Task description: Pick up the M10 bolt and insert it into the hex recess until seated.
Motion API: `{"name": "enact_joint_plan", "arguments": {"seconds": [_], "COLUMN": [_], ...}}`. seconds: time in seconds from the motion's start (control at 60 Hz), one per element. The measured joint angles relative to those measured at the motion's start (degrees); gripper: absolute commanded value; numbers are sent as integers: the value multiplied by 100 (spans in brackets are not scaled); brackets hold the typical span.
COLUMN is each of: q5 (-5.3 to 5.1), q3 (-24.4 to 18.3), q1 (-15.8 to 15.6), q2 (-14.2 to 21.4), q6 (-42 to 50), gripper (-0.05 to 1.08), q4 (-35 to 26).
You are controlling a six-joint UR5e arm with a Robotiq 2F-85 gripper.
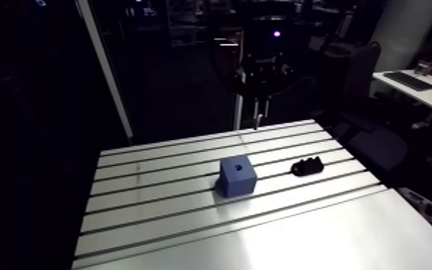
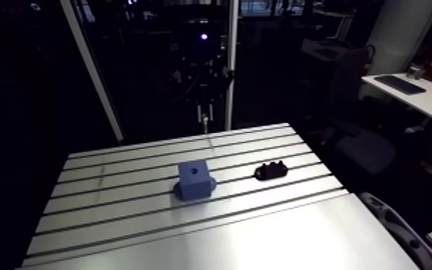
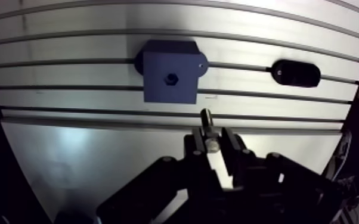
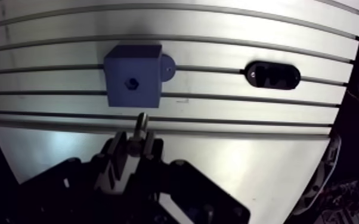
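A blue block (image 3: 179,89) stands on the slotted table (image 3: 68,143), with a small dark hex recess (image 3: 170,78) in its top face. In the wrist view my gripper (image 3: 213,142) is shut on the M10 bolt (image 3: 206,121), whose shank sticks out past the fingertips toward the block. The bolt hangs well above the table, short of the block and a little to one side of the recess. In the arm view the gripper (image 1: 262,108) hangs high over the table's far edge, behind the block (image 1: 237,176).
A black holder (image 3: 295,72) lies on the table to the side of the block, also seen in the arm view as a low black holder (image 1: 308,167). Grooves run across the table. A smooth plate (image 1: 298,244) covers the near part.
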State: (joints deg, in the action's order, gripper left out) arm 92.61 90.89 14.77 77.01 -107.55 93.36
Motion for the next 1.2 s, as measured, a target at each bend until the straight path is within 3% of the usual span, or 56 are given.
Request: {"name": "enact_joint_plan", "arguments": {"seconds": [0.3, 0.7, 1.2], "q5": [10, -33, -5], "q3": [111, 286, 605], "q1": [-213, -279, -309], "q2": [-42, -94, -188], "q6": [210, 280, 294], "gripper": [77, 75, 78], "q4": [233, 370, 751]}}
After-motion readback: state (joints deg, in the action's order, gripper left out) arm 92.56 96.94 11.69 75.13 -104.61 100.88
